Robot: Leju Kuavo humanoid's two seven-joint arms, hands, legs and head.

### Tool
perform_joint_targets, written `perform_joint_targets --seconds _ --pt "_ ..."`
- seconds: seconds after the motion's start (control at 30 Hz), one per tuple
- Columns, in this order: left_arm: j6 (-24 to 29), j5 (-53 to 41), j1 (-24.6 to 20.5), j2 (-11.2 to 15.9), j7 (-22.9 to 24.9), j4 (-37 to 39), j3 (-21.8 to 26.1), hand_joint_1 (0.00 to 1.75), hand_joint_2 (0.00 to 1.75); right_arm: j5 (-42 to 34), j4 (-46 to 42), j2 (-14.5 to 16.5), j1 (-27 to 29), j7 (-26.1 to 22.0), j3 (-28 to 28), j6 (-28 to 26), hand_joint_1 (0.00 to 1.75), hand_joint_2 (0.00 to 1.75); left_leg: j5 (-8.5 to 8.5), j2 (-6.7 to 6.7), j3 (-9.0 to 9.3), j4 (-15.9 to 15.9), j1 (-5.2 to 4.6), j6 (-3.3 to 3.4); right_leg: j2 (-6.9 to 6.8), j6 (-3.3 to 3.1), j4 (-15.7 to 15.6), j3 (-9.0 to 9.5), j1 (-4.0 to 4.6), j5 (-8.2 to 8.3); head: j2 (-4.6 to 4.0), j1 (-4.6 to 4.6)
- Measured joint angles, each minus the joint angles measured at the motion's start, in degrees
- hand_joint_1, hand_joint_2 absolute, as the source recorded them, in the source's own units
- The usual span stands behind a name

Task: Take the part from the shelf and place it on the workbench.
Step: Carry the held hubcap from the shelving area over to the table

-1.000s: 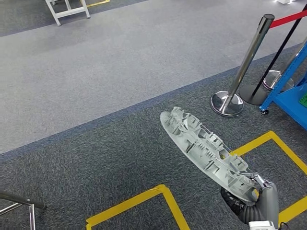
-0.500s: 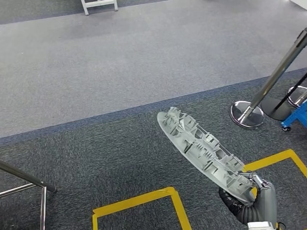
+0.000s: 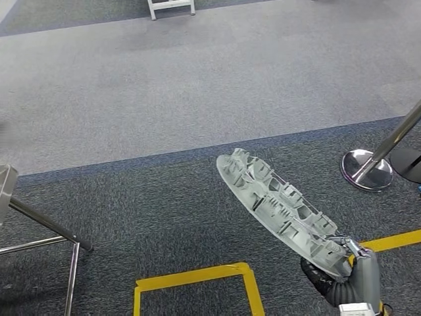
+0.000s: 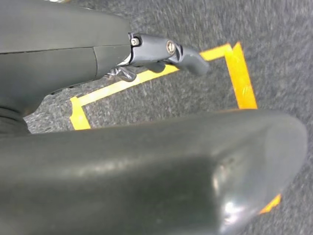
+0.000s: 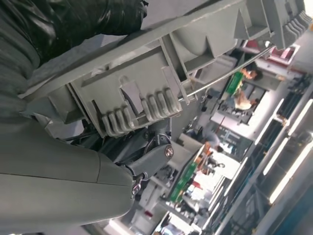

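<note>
stanchion (image 3: 370, 168) cut by right edge | white frame (image 3: 170, 6) cropped at top | right hand (image 3: 355, 280) fingers partly behind part (image 3: 278, 207)

Even bright overhead light, soft shadows; wrist views blurry, w/ ceiling-strip glare.

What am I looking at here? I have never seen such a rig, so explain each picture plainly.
This is a walking humanoid robot with two arms, each ending in a hand. The wide picture comes from a camera on its head, looking forward and down at a grey carpeted floor with yellow tape lines and a chrome stanchion base. At lower right, the right hand holds one end of a long grey ribbed part, which sticks out over the floor. The right wrist picture is taken from just behind that hand and shows the same part up close. The left wrist picture looks down at the carpet and tape past dark parts of the robot; I cannot tell how the left hand is set.
</note>
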Motion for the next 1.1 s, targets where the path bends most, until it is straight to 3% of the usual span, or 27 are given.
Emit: perform_joint_targets --seconds 0.07,0.1,0.13,0.17,0.23,0.3,0.37,0.4,0.47,0.53,0.57,0.6,0.63,0.67,0.73,0.77,0.8,0.87,0.93,0.97,1.03,1.1 --pt "-0.08 0.01 -0.15 -0.06 0.00 0.00 0.02 0.00 0.00 -0.01 0.00 0.00 0.01 0.03 -0.02 0.01 1.75 1.75 -2.15 0.60 -3.34 6.42 0.08 -0.05 -1.25 -0.25 0.00 0.17 0.26 -0.25 0.00 -0.18" --pt "-0.15 0.01 -0.13 -0.10 0.00 0.00 0.02 0.00 0.00 -0.01 0.00 0.00 0.02 0.04 -0.02 0.01 1.75 1.75 -1.80 0.64 -3.89 7.24 0.07 0.11 -1.82 -0.33 0.00 0.30 0.40 -0.40 0.00 -0.21" --pt "-0.23 0.01 -0.05 -0.13 0.00 0.00 0.03 0.00 0.00 -0.01 0.00 0.00 0.02 0.04 0.01 0.02 1.75 1.75 -0.41 0.68 -3.36 5.87 0.01 0.38 -2.36 -0.36 -0.01 0.50 0.52 -0.57 0.00 -0.23" --pt "-0.28 0.01 0.02 -0.13 0.00 0.00 0.03 0.00 0.00 -0.01 0.00 0.00 0.02 0.03 0.03 0.02 1.75 1.75 1.75 0.97 -1.83 2.52 -0.16 0.78 -2.87 -0.34 -0.02 0.79 0.62 -0.77 0.00 -0.24" --pt "-0.32 0.01 0.00 -0.02 -0.01 0.00 0.04 0.00 0.00 -0.01 0.01 0.00 0.01 0.03 0.04 0.00 1.75 1.75 4.64 3.26 1.75 -4.86 -1.01 1.77 -3.81 -0.05 -0.17 1.21 0.78 -1.24 0.00 -0.23" --pt "-0.25 0.01 -0.19 0.14 -0.01 0.00 0.05 0.00 0.00 0.01 0.01 0.00 0.00 0.04 0.02 -0.03 1.75 1.75 4.86 5.00 3.28 -8.19 -1.82 2.44 -4.76 0.50 -0.42 1.48 0.90 -1.49 0.00 -0.29" --pt "-0.13 0.02 -0.16 0.25 0.00 0.00 0.08 0.00 0.00 0.03 0.00 0.00 -0.01 0.04 0.04 -0.03 1.75 1.75 4.83 4.20 3.47 -8.99 -1.93 2.75 -5.79 1.07 -0.81 2.01 0.98 -1.64 0.00 -0.35" --pt "-0.08 0.02 -0.01 0.23 -0.01 0.00 0.08 0.00 0.00 0.05 -0.01 -0.03 -0.01 0.06 0.05 -0.02 1.75 1.75 4.96 3.64 3.83 -9.53 -1.79 2.93 -5.49 1.30 -0.68 2.13 0.95 -1.96 0.00 -0.28" --pt "-0.01 0.01 0.06 0.19 -0.02 0.00 0.09 0.00 0.00 0.04 -0.01 -0.11 0.05 0.04 0.07 -0.02 1.75 1.75 5.20 2.59 4.71 -10.51 -1.37 3.40 -3.16 1.65 2.50 0.76 0.85 -3.80 0.00 -0.03" --pt "0.03 0.01 -0.10 0.09 -0.02 0.00 0.09 0.00 0.00 0.02 0.00 -0.19 0.08 0.01 0.14 -0.02 1.75 1.75 5.08 1.46 5.05 -10.72 -1.19 3.85 -0.74 1.88 10.07 -3.51 0.69 -6.83 0.00 0.26" --pt "0.06 0.00 -0.19 0.05 -0.02 0.00 0.09 0.00 0.00 0.01 0.01 -0.21 0.10 0.02 0.17 -0.02 1.75 1.75 4.94 0.84 5.14 -10.70 -1.17 3.94 -0.38 2.03 13.51 -5.73 0.67 -7.74 0.00 0.36" --pt "0.10 -0.02 -0.21 0.00 -0.02 0.00 0.09 0.00 0.00 0.01 0.01 -0.23 0.15 0.06 0.19 -0.02 1.75 1.75 4.79 0.18 5.31 -10.67 -1.16 3.96 -0.25 2.15 15.30 -7.23 0.63 -7.58 0.00 0.42" --pt "0.14 -0.05 -0.18 -0.05 -0.02 0.00 0.10 0.00 0.00 0.01 0.02 -0.25 0.21 0.09 0.19 -0.01 1.75 1.75 4.60 -0.50 5.57 -10.63 -1.12 3.87 -0.21 2.24 14.79 -7.58 0.60 -6.17 0.00 0.46" --pt "0.18 -0.08 -0.12 -0.10 -0.02 0.00 0.10 0.00 0.00 0.01 0.02 -0.26 0.26 0.10 0.19 -0.01 1.75 1.75 4.35 -1.15 5.93 -10.55 -1.07 3.70 -0.06 2.31 12.13 -6.84 0.52 -3.76 0.00 0.51" --pt "0.20 -0.11 -0.08 -0.18 -0.02 0.00 0.11 0.00 0.00 0.02 0.04 -0.28 0.26 0.08 0.21 0.01 1.75 1.75 3.63 -2.34 6.35 -10.08 -1.02 3.18 1.74 2.39 4.63 -3.90 0.21 0.57 0.00 0.61" --pt "0.20 -0.13 -0.12 -0.15 -0.01 0.00 0.12 0.00 0.00 0.01 0.04 -0.28 0.20 0.03 0.23 0.00 1.75 1.75 3.34 -2.86 6.23 -9.75 -1.02 2.88 2.68 2.24 1.95 -2.61 0.09 1.41 0.00 0.64" --pt "0.20 -0.14 -0.16 -0.13 -0.01 0.00 0.13 0.00 0.00 0.00 0.05 -0.28 0.18 0.02 0.25 0.00 1.75 1.75 3.19 -3.33 5.97 -9.51 -0.99 2.58 3.40 2.01 0.55 -1.90 0.04 1.42 0.00 0.65" --pt "0.20 -0.16 -0.11 -0.10 0.00 0.01 0.14 0.00 0.00 0.03 0.04 -0.31 0.21 0.03 0.23 0.02 1.75 1.75 3.19 -4.20 5.57 -9.40 -0.80 2.06 3.06 1.29 -0.07 -1.35 0.16 0.94 0.00 0.58" --pt "0.20 -0.24 0.09 -0.18 -0.01 0.03 0.14 0.00 0.00 0.08 0.06 -0.34 0.30 0.09 0.15 0.04 1.75 1.75 2.39 -3.17 5.04 -7.88 -0.72 1.45 2.07 0.56 -0.55 -0.76 0.14 0.88 0.01 0.39" --pt "0.21 -0.26 0.09 -0.21 -0.02 0.04 0.14 0.00 0.00 0.08 0.07 -0.35 0.32 0.08 0.10 0.04 1.75 1.75 1.28 -2.05 4.09 -5.62 -0.71 1.11 1.46 0.20 -0.80 -0.32 0.09 0.79 0.01 0.22" --pt "0.24 -0.27 -0.08 -0.25 -0.02 0.04 0.15 0.00 0.00 0.07 0.07 -0.35 0.33 0.03 0.05 0.04 1.75 1.75 -1.85 0.06 0.49 1.58 -0.53 0.55 0.15 -0.22 -0.98 0.40 0.17 0.37 0.01 -0.15" --pt "0.15 -0.29 -0.17 -0.31 -0.02 0.03 0.15 0.00 0.00 0.08 0.07 -0.35 0.33 0.09 0.01 0.03 1.75 1.75 -3.27 0.51 -2.97 7.16 -0.22 0.27 -1.11 -0.27 -0.98 0.95 0.22 -0.15 0.02 -0.20"
